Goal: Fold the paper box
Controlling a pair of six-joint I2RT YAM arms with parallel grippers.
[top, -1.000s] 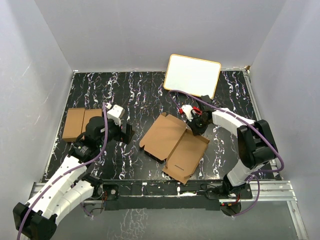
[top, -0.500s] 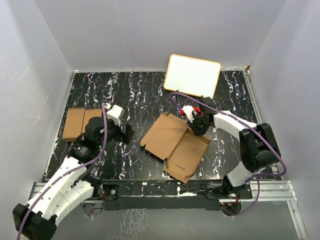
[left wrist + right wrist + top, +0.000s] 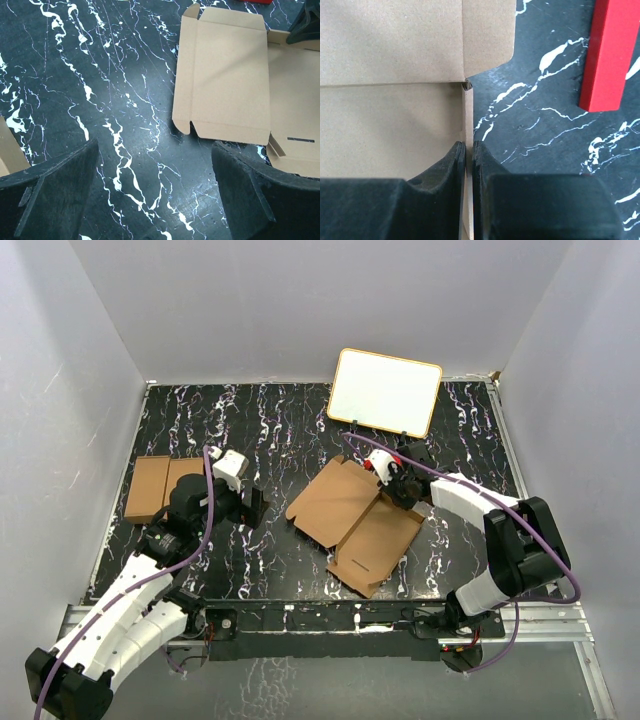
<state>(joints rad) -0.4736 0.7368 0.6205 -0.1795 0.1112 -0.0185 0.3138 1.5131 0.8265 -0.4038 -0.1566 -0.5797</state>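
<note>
The paper box point(image 3: 357, 522) is a flat brown notched cardboard sheet lying open in the middle of the black marbled table. My right gripper point(image 3: 400, 483) is shut on the sheet's far right edge flap; in the right wrist view both pads point(image 3: 457, 165) pinch a thin upright strip of the box point(image 3: 390, 120). My left gripper point(image 3: 250, 508) is open and empty, hovering over bare table left of the sheet. In the left wrist view the box point(image 3: 225, 75) lies ahead to the upper right, between and beyond the spread fingers point(image 3: 250, 195).
A twin pair of brown cartons point(image 3: 155, 487) lies at the left edge. A white board with a yellow rim point(image 3: 386, 391) leans at the back. A red block on the table shows beside the flap. Grey walls enclose the table.
My right gripper has pulled the cardboard sheet up and to the right, shifting and turning it slightly. The left arm has barely moved.
</note>
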